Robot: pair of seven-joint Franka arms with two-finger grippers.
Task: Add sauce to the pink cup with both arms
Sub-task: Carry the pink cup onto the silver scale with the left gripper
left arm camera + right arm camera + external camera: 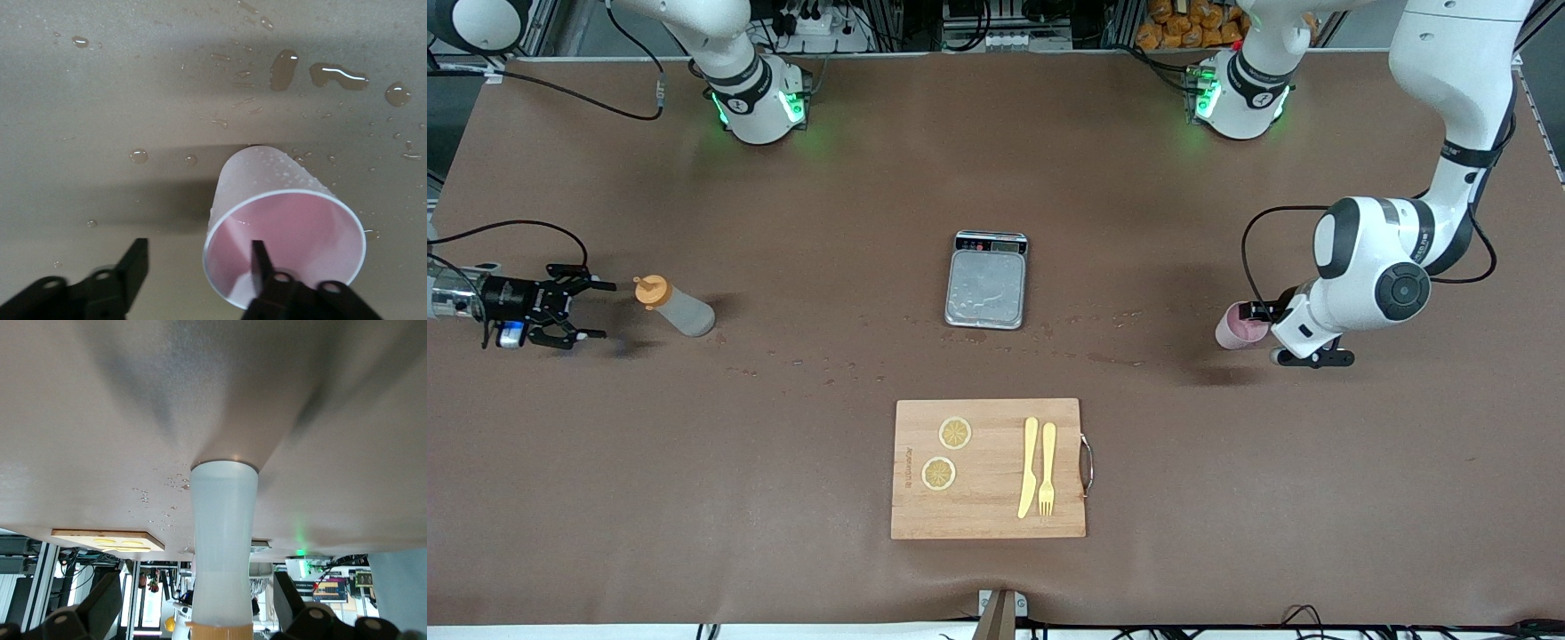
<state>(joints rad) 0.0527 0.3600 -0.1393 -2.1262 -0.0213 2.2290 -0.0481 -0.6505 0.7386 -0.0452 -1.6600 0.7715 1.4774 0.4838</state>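
The bottle stands on the tabletop toward the right arm's end, its orange cap uppermost; the right tool sits just beside it at cap height, spread wide, with one finger and the other either side of open space and nothing between them; in the right wrist view the bottle rises between the two dark fingers without touching either, and the right tool is clearly unclosed.

The cup stands toward the left arm's end of the tabletop, its pale pink wall showing just beside the left arm's wrist; the left tool is at the cup's rim, mostly hidden by the arm in the front view; in the left wrist view the cup is upright, beaded with droplets, and one finger reaches down inside its mouth while the other finger stands outside, well clear of the wall; the left tool thus straddles the rim at a middling spread, not yet pinching it.

Between the arms a scale with a metal platter lies near the middle; a wooden board lies nearer the camera, carrying two lemon slices, a yellow knife and a fork side by side; water spots dot the tabletop near the cup.
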